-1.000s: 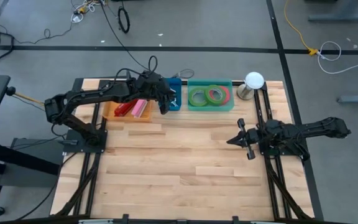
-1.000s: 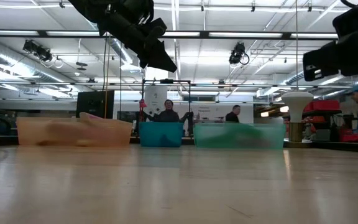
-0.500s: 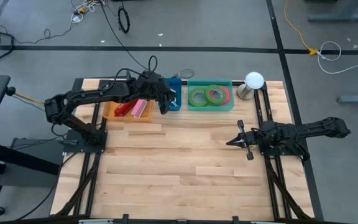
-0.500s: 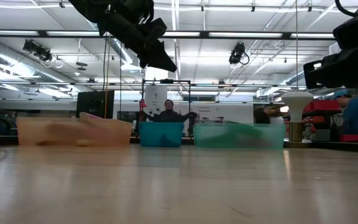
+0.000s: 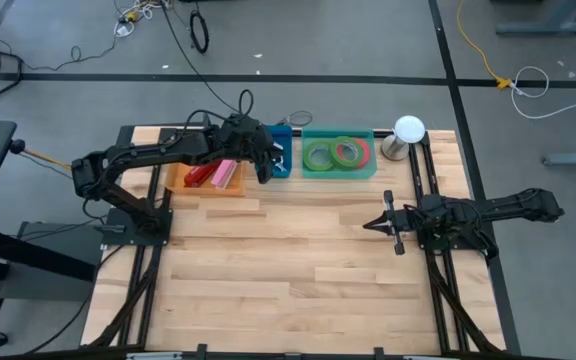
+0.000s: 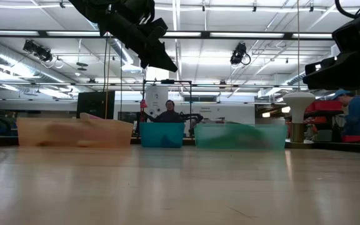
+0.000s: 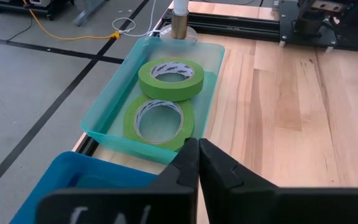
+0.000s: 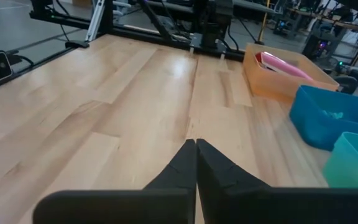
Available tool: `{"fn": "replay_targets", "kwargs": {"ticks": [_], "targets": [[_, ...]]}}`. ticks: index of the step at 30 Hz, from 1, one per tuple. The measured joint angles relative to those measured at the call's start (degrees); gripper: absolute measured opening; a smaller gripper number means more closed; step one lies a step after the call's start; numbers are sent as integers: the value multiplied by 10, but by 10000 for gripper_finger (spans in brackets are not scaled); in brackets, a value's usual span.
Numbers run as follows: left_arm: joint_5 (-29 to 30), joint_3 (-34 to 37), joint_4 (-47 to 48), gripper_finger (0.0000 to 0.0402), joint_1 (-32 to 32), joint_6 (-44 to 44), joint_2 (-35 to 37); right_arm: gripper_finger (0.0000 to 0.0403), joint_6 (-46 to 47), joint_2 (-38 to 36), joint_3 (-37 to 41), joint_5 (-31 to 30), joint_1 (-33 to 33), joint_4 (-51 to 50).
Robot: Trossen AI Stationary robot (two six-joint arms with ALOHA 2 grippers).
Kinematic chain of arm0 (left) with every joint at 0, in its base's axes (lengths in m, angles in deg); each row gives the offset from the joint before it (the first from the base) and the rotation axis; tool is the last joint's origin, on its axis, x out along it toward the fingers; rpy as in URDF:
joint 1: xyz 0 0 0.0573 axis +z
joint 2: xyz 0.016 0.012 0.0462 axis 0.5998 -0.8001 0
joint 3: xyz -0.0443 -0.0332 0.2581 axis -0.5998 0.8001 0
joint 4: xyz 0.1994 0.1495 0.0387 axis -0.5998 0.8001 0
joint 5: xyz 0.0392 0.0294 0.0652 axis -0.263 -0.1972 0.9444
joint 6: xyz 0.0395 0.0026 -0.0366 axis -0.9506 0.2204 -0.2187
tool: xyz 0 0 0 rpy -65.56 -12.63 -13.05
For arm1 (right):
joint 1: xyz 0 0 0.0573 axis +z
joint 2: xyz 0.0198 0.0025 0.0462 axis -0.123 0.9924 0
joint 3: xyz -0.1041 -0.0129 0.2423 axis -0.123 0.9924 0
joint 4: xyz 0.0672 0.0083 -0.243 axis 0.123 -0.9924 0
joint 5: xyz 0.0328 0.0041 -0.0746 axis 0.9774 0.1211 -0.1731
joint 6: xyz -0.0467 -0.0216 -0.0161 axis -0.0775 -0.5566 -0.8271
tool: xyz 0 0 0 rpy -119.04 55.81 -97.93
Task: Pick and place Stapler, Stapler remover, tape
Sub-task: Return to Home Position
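High view: the left hand (image 5: pixel 264 170) hangs above the near edge of the blue bin (image 5: pixel 286 132). The left wrist view shows it closed tight and empty. The tape (image 7: pixel 159 119) lies flat in the teal bin (image 5: pixel 338 175), just beside the blue bin on the right arm's side. There are two green rolls, and a red-pink roll (image 5: pixel 361 153) shows partly under one of them. The orange bin (image 5: pixel 176 178) stands on the blue bin's other side. The right hand (image 5: pixel 370 225), likewise closed tight and empty, hovers over the bare surface (image 5: pixel 268 270), well apart from the blue bin.
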Motion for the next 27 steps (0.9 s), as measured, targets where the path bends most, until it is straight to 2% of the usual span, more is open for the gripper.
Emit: {"fn": "replay_targets", "kwargs": {"ticks": [14, 27], "targets": [[-1, 0, -3, 2, -14, 0, 0, 25, -4, 0, 0, 1, 0, 1], [-2, 0, -9, 1, -119, 0, 0, 25, -4, 0, 0, 1, 0, 1]]}}
